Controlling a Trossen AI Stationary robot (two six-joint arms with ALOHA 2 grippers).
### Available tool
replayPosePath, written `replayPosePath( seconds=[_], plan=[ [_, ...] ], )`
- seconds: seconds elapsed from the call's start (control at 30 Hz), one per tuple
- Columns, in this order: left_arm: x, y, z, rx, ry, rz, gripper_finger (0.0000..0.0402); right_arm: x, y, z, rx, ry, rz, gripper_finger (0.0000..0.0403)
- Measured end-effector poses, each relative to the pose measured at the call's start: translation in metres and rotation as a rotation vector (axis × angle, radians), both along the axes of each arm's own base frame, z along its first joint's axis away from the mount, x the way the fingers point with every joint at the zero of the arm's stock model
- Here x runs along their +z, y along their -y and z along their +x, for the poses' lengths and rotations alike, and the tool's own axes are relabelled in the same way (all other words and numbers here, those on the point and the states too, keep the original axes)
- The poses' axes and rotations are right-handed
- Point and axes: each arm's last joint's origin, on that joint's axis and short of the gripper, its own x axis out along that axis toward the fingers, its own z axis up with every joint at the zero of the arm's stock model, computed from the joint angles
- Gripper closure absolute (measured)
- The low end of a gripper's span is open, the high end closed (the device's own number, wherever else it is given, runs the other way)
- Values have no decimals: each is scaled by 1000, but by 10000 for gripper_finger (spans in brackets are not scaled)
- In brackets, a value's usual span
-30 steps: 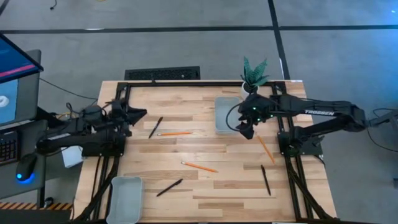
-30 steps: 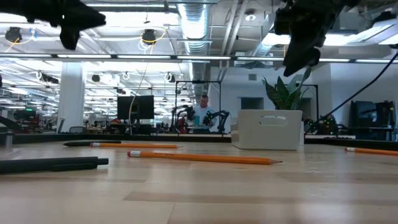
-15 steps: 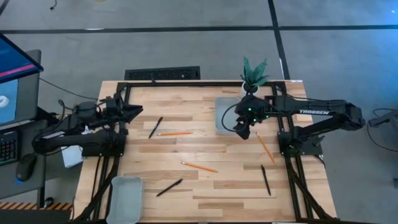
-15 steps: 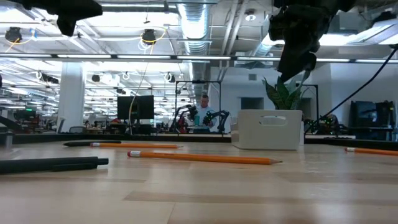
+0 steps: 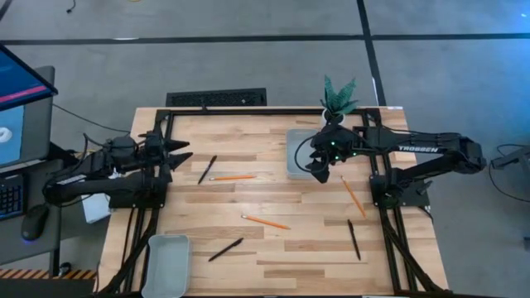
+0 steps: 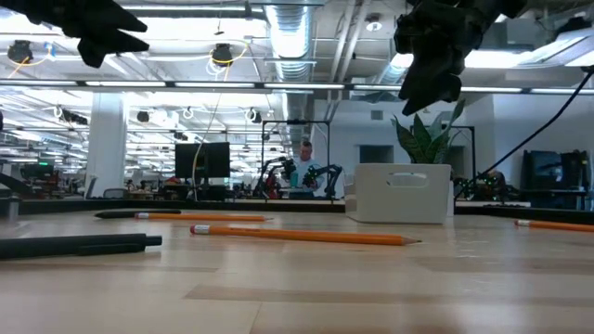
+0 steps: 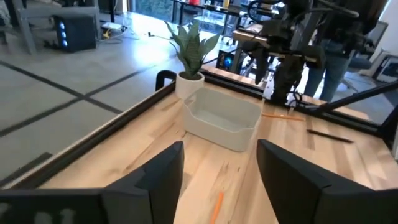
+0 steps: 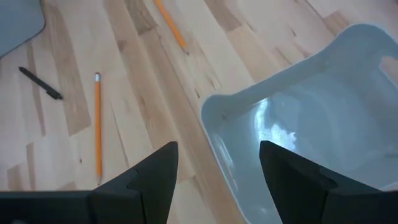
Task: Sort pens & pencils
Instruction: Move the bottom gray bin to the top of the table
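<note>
The right claw [image 5: 318, 168], fingers spread and holding nothing, hangs over the near edge of the grey tray [image 5: 296, 154] in the upper middle of the high view, likely placed for a drop there. The left claw [image 5: 175, 151], also wide and empty, waits at the left tabletop [image 5: 281, 248] edge. Three pencils [image 5: 233, 177] and three pens [image 5: 207, 169] lie scattered on the wood, all outside either tray.

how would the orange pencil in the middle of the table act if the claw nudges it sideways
The pencil is thin, straight and lies flat on the smooth wooden table, so it would likely roll or skid, staying stiff. It looks light, and nothing near it would stop it.
</note>
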Motion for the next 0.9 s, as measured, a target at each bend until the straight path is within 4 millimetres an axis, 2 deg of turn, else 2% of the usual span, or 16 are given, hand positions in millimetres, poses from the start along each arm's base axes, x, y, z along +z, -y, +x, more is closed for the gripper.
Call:
replayPosePath(
  seconds=[0.1,0.27,0.5,0.7,0.9],
  plan=[
    [0,1,0,-27,20,-59,200,0,1,0,-15,-4,-18,154],
    [1,6,2,-201,28,-96,199,0,1,0,-16,-5,-22,154],
    [5,7,15,-303,54,-136,199,0,1,0,-11,-4,-27,154],
    [13,11,20,-499,126,-180,199,0,1,0,-12,-4,-26,154],
    [15,13,19,-543,145,-288,199,0,1,0,-12,-4,-26,154]
  ],
)
